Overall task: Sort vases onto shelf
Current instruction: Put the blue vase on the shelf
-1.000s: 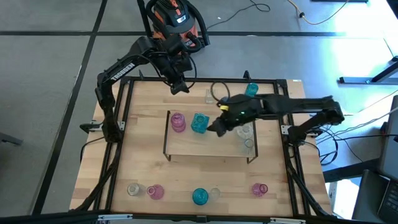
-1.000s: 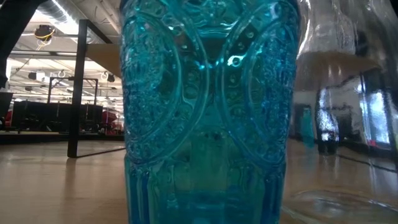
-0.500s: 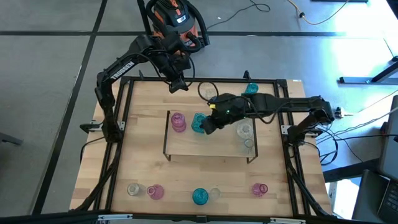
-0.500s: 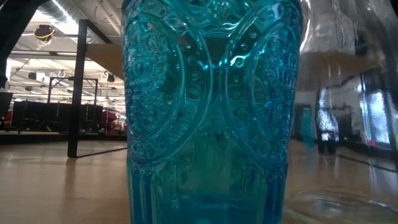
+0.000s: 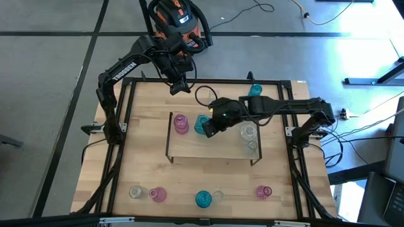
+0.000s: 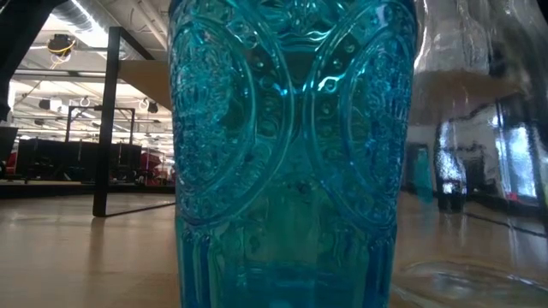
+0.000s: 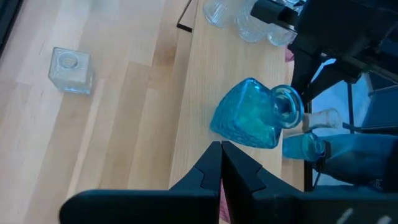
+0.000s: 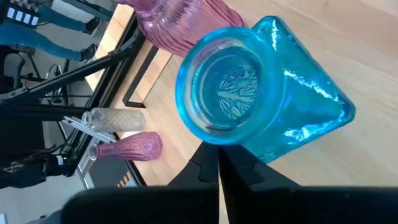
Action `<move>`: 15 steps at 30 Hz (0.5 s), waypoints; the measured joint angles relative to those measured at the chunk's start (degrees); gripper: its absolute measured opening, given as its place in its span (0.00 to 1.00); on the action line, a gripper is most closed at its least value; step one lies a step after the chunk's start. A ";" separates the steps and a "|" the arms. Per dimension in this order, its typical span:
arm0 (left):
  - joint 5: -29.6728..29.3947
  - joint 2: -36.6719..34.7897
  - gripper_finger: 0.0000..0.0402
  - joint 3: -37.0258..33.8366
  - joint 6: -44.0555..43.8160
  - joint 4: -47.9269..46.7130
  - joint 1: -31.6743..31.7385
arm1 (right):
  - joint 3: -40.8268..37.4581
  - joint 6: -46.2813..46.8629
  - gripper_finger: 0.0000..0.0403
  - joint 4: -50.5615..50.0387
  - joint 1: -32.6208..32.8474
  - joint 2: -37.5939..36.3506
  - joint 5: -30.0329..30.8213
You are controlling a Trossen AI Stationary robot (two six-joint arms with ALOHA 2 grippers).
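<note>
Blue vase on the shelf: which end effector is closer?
Right. The right end effector sits right at the blue vase on the shelf, fingers shut. The left end effector hangs beyond the shelf's far edge, well clear.

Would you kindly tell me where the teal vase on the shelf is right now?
In the high view, the teal vase stands on the shelf left of centre, beside the pink vase, with the right tool shut right against it.
</note>
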 joint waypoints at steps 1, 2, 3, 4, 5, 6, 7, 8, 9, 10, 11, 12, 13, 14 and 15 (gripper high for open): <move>0.00 0.00 0.00 0.00 0.00 -0.02 0.00 | 0.00 -0.53 0.00 0.02 -0.23 0.02 -0.08; 0.00 0.00 0.00 0.00 0.00 -0.02 0.00 | 0.00 -0.89 0.00 -0.05 -0.27 0.02 -0.31; 0.00 0.00 0.00 0.00 0.00 -0.02 0.00 | 0.00 -1.15 0.00 -0.03 -0.37 0.02 -0.37; 0.00 0.00 0.00 0.00 0.00 -0.01 0.00 | 0.00 -1.40 0.00 -0.01 -0.71 0.02 -0.38; 0.00 0.00 0.00 0.00 0.00 -0.02 0.00 | 0.00 -1.86 0.00 0.00 -1.01 0.02 -0.41; 0.00 0.00 0.00 0.00 0.00 -0.01 0.00 | 0.00 -2.35 0.00 -0.06 -1.10 0.02 -0.54; 0.00 0.00 0.00 0.00 -0.02 -0.01 0.00 | 0.00 -2.71 0.00 -0.10 -1.38 0.02 -0.76; 0.00 0.00 0.00 0.00 -0.03 -0.01 0.00 | 0.00 -3.10 0.00 -0.12 -1.75 0.02 -0.90; 0.00 0.00 0.00 0.00 -0.02 -0.02 0.00 | 0.00 -3.64 0.00 -0.11 -1.87 0.02 -1.16; 0.00 0.00 0.00 0.00 -0.03 -0.01 0.00 | 0.00 -4.03 0.00 -0.09 -2.07 0.02 -1.48; 0.00 0.00 0.00 0.00 -0.06 0.00 0.00 | 0.00 -4.27 0.00 -0.09 -2.41 0.02 -1.76; -0.01 0.00 0.00 0.00 -0.15 0.00 0.00 | 0.00 -4.68 0.00 -0.09 -2.58 0.02 -1.92; 0.00 0.00 0.00 0.00 -0.30 -0.02 0.00 | 0.00 -5.28 0.00 -0.07 -2.58 0.02 -1.98; 0.00 0.00 0.00 0.00 -0.30 -0.02 0.00 | 0.00 -5.66 0.00 -0.07 -2.73 0.02 -1.99; 0.00 0.00 0.00 0.00 -0.36 -0.02 0.00 | 0.00 -5.91 0.00 -0.12 -3.04 0.02 -2.21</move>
